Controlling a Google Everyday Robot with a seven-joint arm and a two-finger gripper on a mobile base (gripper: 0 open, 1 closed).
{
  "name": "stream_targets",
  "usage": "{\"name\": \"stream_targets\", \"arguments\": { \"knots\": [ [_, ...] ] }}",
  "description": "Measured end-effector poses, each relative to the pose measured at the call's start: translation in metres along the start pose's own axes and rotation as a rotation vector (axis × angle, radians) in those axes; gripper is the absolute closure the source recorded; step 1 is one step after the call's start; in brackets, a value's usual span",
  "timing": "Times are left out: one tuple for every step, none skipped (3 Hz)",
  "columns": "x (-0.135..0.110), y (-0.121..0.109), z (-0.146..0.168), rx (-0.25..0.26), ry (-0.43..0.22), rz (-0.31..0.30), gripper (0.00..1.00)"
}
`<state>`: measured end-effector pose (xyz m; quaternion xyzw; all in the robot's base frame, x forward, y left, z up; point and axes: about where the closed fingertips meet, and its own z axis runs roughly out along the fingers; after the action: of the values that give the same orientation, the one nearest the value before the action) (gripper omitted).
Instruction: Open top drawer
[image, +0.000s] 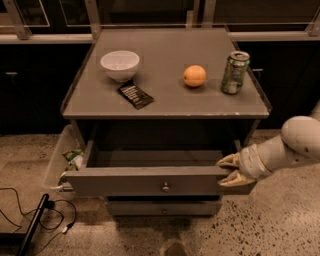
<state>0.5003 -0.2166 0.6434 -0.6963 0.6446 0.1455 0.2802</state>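
Top drawer (125, 182) pulled well out of the desk (165, 97), claw (221, 173) pinching the right end of its front

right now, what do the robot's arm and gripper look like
The arm is smooth, rounded and off-white, with a bulbous joint that narrows to a paler wrist section. The gripper, at the right end of the top drawer, has two pointed, yellowish-tan fingers. No cables, markings or sleeves show.
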Motion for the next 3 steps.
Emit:
{"name": "stream_targets", "arguments": {
  "knots": [
    [0.0000, 0.0000, 0.0000, 0.000, 0.000, 0.000, 0.81],
    [0.0000, 0.0000, 0.0001, 0.000, 0.000, 0.000, 0.58],
    [0.0000, 0.0001, 0.0001, 0.000, 0.000, 0.000, 0.35]
  ]
}}
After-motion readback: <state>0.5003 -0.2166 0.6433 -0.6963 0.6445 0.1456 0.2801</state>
